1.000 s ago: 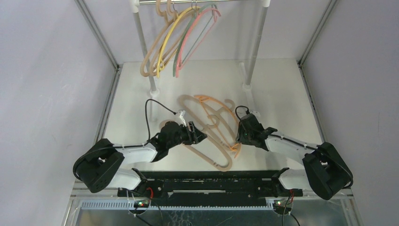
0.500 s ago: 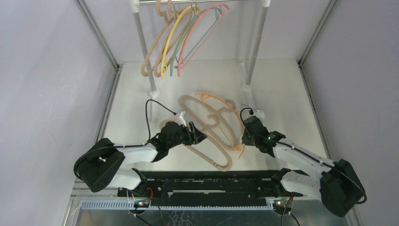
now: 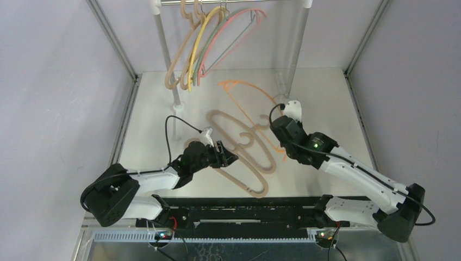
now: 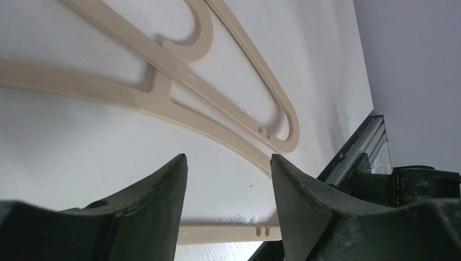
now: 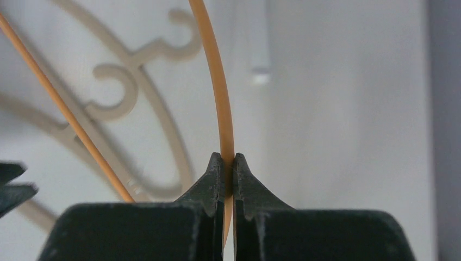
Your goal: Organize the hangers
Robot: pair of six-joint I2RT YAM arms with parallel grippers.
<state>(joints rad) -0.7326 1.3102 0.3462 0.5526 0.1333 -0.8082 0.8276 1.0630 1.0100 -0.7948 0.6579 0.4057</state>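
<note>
Edges and blur

Orange hanger [image 5: 220,81] runs off the top edge above the right gripper [image 5: 228,163] and disappears between its fingers [image 5: 206,190]; beige hangers [image 5: 117,92] to its left are smeared soft. A beige bar [image 4: 217,232] slips behind the fingers [image 4: 136,217] of the left gripper [image 4: 228,179] on both sides.

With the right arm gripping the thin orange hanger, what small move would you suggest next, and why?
Probably raise the right tool, shut on the thin orange plastic hanger, toward the metal rail; the hanger's top lies well short of it.

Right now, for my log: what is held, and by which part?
Right hand pinches the orange hanger by its thin curved arm; left hand holds nothing.
</note>
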